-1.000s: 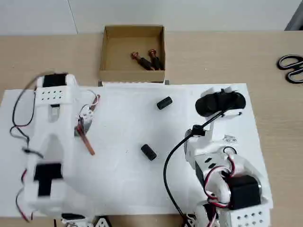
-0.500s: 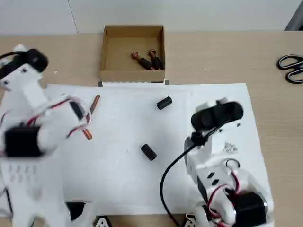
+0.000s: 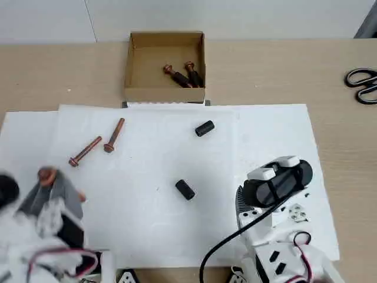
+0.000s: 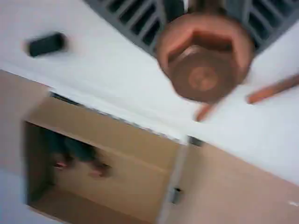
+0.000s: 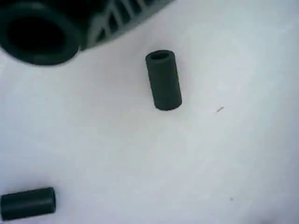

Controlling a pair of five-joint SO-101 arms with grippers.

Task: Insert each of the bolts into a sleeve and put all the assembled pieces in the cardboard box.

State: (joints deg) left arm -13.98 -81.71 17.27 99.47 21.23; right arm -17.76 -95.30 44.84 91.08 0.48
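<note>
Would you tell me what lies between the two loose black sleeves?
Bare white paper, seen in the high view, separates the far sleeve from the near sleeve.

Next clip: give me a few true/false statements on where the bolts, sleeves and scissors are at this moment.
1. Two assembled pieces lie in the cardboard box. True.
2. Three loose sleeves lie on the white paper. False: two sleeves, one near the box, one mid-paper.
3. The left gripper holds a bolt. True.
4. The scissors lie on the white paper. False: they lie on the bare table, off the paper.
5. Two bolts lie loose on the paper. True.
</note>
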